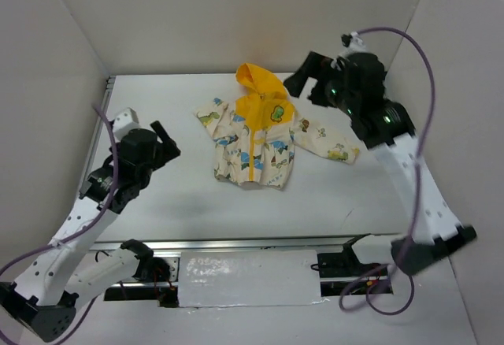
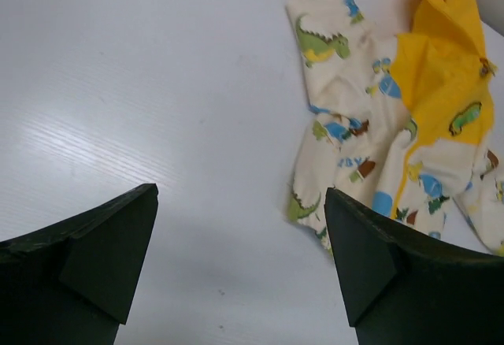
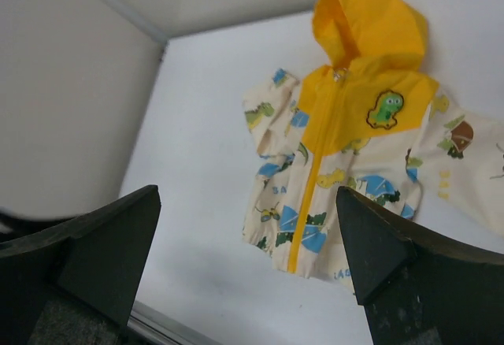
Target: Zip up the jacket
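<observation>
Centrally, the jacket point(image 1: 253, 146) lies flat on the table point(image 1: 177, 203).

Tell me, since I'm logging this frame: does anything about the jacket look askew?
Slightly. The jacket lies flat, but one sleeve is bunched against the body while the other sleeve stretches out sideways.

Jacket point(image 1: 253, 146) matt cloth; table point(image 1: 157, 203) smooth, faintly glossy.

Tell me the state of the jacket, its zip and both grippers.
jacket: lying flat, front up, nothing holding it
zip: looks closed up to the collar
left gripper: open, empty
right gripper: open, empty
</observation>
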`<state>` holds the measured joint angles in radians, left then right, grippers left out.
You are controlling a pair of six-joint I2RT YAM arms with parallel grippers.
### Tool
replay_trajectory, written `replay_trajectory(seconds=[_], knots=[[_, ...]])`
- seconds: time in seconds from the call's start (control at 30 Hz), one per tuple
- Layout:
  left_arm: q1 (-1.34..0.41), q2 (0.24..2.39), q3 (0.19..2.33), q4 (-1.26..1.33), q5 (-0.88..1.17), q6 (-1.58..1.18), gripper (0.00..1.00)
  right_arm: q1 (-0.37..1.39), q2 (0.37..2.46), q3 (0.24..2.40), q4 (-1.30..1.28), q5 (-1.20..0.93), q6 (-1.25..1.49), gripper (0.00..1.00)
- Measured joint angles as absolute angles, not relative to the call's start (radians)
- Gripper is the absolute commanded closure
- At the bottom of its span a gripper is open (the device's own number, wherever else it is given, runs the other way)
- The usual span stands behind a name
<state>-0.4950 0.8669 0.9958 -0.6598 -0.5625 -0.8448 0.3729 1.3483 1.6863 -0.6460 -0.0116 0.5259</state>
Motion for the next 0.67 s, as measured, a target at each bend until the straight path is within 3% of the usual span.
replay_trajectory(seconds=[0.2,0.33,0.67], knots=[[-0.255,0.851,1.172,-0.767,-0.591,-0.745,0.01,0.390,0.832,1.449,-0.712,0.081,0.484,0.00],[-0.209,0.785,1.243,-0.816,-0.618,-0.682,0.01,0.390,0.597,1.411,-0.823,0.124,0.472,0.00],[-0.206,0.582,1.268,-0.978,-0.646,-0.598,0.01,0.390,0.431,1.427,-1.047,0.235,0.451,0.00]])
